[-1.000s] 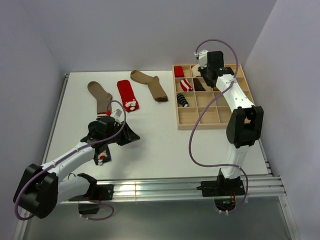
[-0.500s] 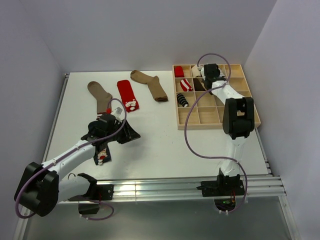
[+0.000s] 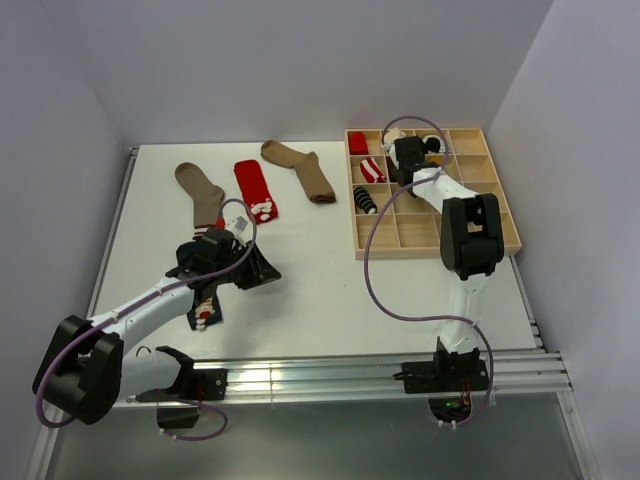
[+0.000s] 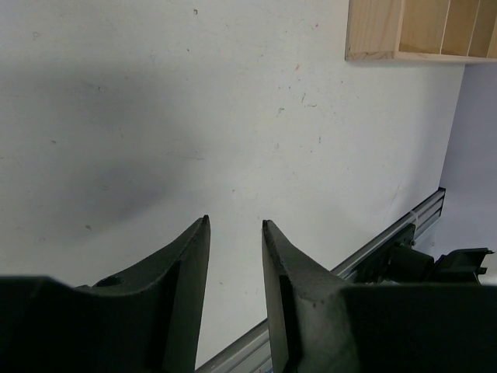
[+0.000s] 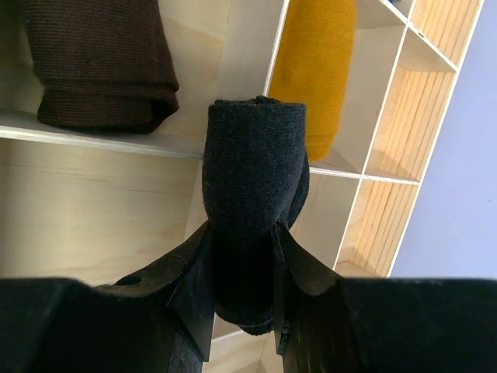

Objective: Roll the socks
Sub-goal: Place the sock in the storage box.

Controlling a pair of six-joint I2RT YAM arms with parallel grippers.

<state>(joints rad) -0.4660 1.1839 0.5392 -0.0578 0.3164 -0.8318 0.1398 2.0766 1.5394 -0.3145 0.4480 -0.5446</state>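
Note:
A rolled black sock [image 5: 255, 155] stands between the fingers of my right gripper [image 5: 244, 225], which is shut on it just above the compartments of the wooden tray [image 3: 440, 250]; in the top view that gripper [image 3: 405, 160] is at the tray's back rows. My left gripper [image 4: 234, 224] is open with nothing between its fingers, low over bare table [image 4: 194, 101]; from above it [image 3: 255, 268] sits left of centre. A dark patterned sock [image 3: 205, 312] lies partly under the left arm. Two tan socks [image 3: 200, 193] [image 3: 300, 168] and a red sock [image 3: 255, 190] lie flat at the back.
In the tray lie rolled socks: red [image 3: 358, 143], red-and-white striped [image 3: 372, 168], black-and-white striped [image 3: 367, 198], a brown one [image 5: 101, 62] and a mustard one [image 5: 314, 70]. The tray's near corner [image 4: 373, 31] shows to the left wrist. A metal rail [image 3: 380, 375] runs along the near edge.
My right gripper has come down over the tray's back compartments, still holding the black sock. The left arm has barely moved.

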